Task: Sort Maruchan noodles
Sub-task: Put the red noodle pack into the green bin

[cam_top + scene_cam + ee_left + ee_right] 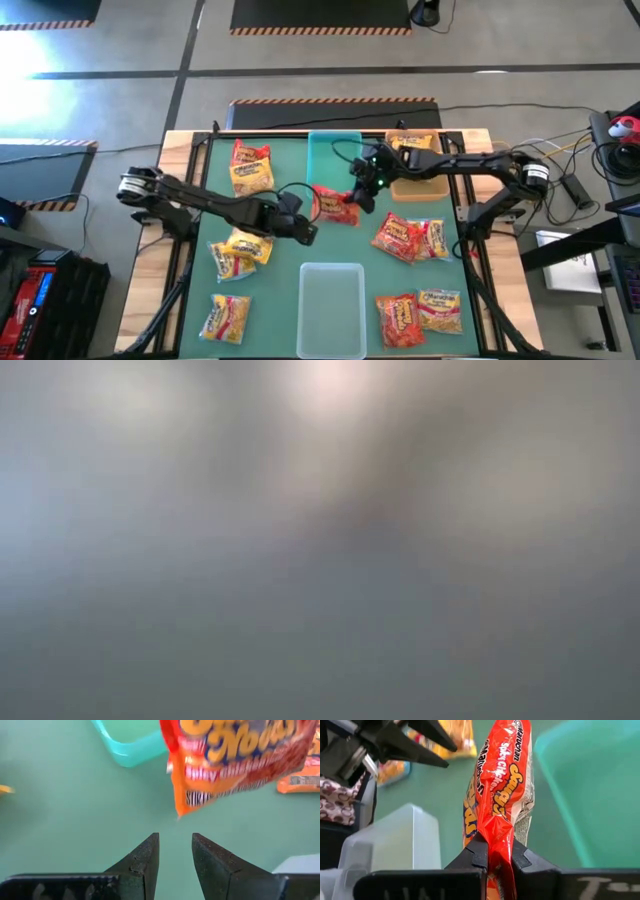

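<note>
From my right wrist view: right gripper (498,851) clenched on edge of red packet (501,795), hanging lifted, I judge for carry to teal bin (590,785) just beside. Left gripper (175,851) hovers near, fingers slightly parted, holding nothing. High view shows other packets scattered, clear bin (331,308) at front. Low view blurred, useless.

Teal bin (334,152), clear bin (333,308), tan bin (419,187)
</note>
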Action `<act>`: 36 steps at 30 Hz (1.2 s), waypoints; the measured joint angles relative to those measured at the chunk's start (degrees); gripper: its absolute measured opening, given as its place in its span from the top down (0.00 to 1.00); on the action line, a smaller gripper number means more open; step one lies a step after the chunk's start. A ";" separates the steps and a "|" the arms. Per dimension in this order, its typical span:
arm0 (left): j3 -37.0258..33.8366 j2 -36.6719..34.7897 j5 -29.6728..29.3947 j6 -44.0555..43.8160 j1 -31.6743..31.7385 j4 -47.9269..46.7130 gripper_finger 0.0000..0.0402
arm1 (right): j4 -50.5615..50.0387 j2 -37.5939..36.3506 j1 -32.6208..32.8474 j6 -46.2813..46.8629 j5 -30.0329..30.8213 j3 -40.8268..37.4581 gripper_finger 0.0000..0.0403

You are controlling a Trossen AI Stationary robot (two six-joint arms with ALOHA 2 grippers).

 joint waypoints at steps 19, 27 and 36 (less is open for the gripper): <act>-0.22 -2.52 -2.59 11.77 7.62 -3.39 0.75 | 0.39 8.31 -19.04 -28.48 3.25 8.74 0.98; -0.22 -2.52 -2.46 14.91 11.27 -2.28 0.75 | 0.83 18.52 -22.58 -32.42 4.65 15.55 0.98; -0.22 -2.52 -2.44 10.12 15.14 -1.79 0.75 | -6.95 26.24 -24.60 -37.52 8.57 27.16 0.93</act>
